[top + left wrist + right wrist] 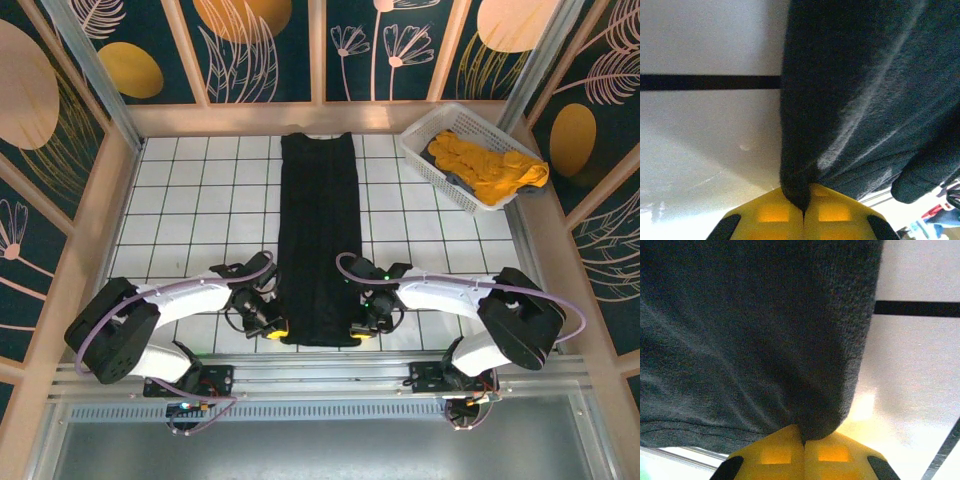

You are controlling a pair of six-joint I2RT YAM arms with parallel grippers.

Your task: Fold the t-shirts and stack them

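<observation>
we pinch the black t-shirt (pixel 317 230) at its near corners, left gripper (pixel 272 331) and right gripper (pixel 361 328) both clenched on cloth; soft and limp, it should sag between them.

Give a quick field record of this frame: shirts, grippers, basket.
black shirt: long narrow strip, flat on table, centre
left gripper: shut on its near left corner
right gripper: shut on its near right corner
orange shirt: bunched in basket, far right
stack: not started
</observation>
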